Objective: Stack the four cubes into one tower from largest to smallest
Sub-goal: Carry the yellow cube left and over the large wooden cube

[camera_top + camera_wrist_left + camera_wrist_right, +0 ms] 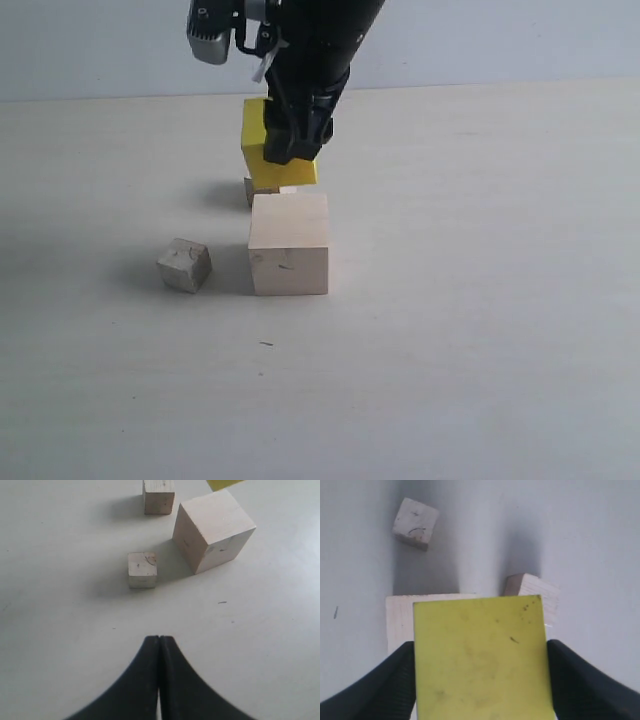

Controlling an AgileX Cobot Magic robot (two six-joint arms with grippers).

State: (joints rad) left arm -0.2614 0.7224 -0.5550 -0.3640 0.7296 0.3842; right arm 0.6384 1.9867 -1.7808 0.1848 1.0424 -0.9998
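My right gripper (290, 150) is shut on the yellow cube (262, 145) and holds it in the air, just behind and above the large pale wooden cube (289, 243). From the right wrist the yellow cube (480, 655) fills the space between the black fingers (380, 680) and hides most of the large cube (399, 620) below. One small greyish cube (184, 265) rests on the table left of the large cube. The other small cube (258, 190) sits behind the large one, partly hidden. My left gripper (159, 641) is shut on nothing, hovering short of the small cube (142, 569).
The pale tabletop (480, 330) spreads wide to the right and in front of the cubes. A light wall (500, 40) rises at the back edge.
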